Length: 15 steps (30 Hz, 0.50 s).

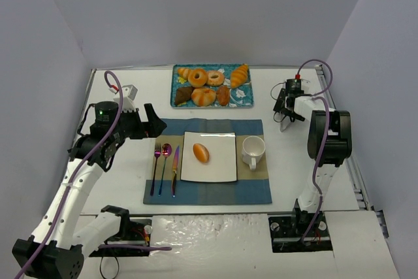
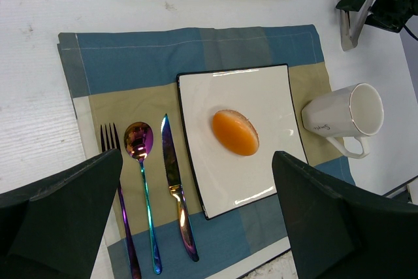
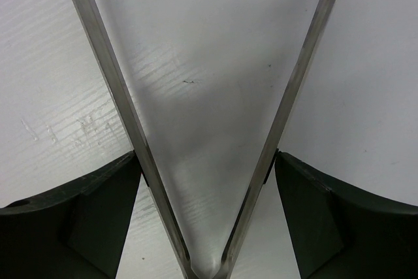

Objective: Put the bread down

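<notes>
The bread (image 1: 201, 153) (image 2: 235, 132), a small smooth golden-orange oval roll, lies near the middle of a square white plate (image 1: 222, 164) (image 2: 261, 89) on a blue and tan placemat (image 1: 209, 191). My left gripper (image 1: 151, 122) (image 2: 197, 161) hovers above the mat's left side, open, nothing between its fingers. Far right, my right gripper (image 1: 285, 106) (image 3: 208, 161) holds metal tongs (image 3: 124, 115) (image 1: 285, 122) over bare table. The tongs' two arms spread in a wide V, and a finger touches each arm from outside.
A teal tray (image 1: 248, 100) of doughnuts and pastries stands at the back. A white cup (image 1: 253, 149) (image 2: 343, 119) sits right of the plate. A fork (image 1: 156, 161), spoon (image 1: 164, 158) and knife (image 1: 175, 168) lie left of it. White walls enclose the table.
</notes>
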### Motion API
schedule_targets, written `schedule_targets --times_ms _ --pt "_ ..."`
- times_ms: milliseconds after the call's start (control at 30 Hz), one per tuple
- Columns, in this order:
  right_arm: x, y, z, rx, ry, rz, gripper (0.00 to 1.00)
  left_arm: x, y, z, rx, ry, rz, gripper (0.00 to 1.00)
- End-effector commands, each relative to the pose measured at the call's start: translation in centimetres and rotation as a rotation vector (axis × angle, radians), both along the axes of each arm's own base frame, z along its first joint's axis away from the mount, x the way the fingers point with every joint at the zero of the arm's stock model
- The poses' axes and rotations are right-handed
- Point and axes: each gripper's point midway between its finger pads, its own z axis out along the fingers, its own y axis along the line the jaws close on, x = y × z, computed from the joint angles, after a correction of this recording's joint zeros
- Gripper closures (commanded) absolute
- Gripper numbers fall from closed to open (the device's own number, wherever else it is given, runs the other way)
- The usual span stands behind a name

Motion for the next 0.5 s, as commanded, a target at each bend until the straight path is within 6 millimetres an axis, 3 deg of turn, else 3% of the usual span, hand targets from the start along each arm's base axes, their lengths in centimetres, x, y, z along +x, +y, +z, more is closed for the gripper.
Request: schedule_targets --times_ms 0,233,333,467 --pt "0.2 -0.4 1.5 -0.032 -0.022 -0.021 0.2 0.5 -0.4 2.1 -0.013 -0.082 -0.017 0.03" --pt "0.0 -0.3 4.1 -0.042 -0.064 -0.026 0.2 0.5 -0.4 2.1 -0.013 -0.083 -0.017 0.03" --pt "0.0 -0.3 6.4 -0.04 -0.107 -0.028 0.19 0.5 -0.4 2.1 -0.012 -0.083 -0.016 0.03" --pt "0.0 1.7 9.6 -0.025 -0.172 0.016 0.19 0.5 -0.3 2.1 -0.012 -0.084 -0.015 0.03"
